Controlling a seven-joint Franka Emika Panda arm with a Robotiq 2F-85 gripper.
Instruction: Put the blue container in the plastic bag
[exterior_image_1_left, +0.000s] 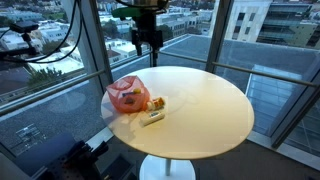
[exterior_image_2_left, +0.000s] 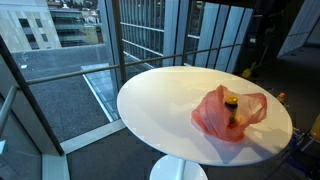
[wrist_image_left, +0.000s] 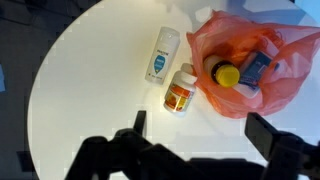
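Note:
An orange-red plastic bag (wrist_image_left: 250, 60) lies on the round white table (wrist_image_left: 90, 90); it shows in both exterior views (exterior_image_1_left: 128, 95) (exterior_image_2_left: 230, 112). In the wrist view a blue container (wrist_image_left: 255, 68) lies inside the bag's mouth next to a yellow-lidded item (wrist_image_left: 227, 74). My gripper (wrist_image_left: 200, 130) is open and empty, held above the table and apart from the bag. In an exterior view it (exterior_image_1_left: 148, 40) hangs high over the table's far edge.
A white bottle with a blue label (wrist_image_left: 162, 55) and an orange pill bottle (wrist_image_left: 181, 90) lie on the table just beside the bag, also visible in an exterior view (exterior_image_1_left: 152, 117). Glass walls and railings surround the table.

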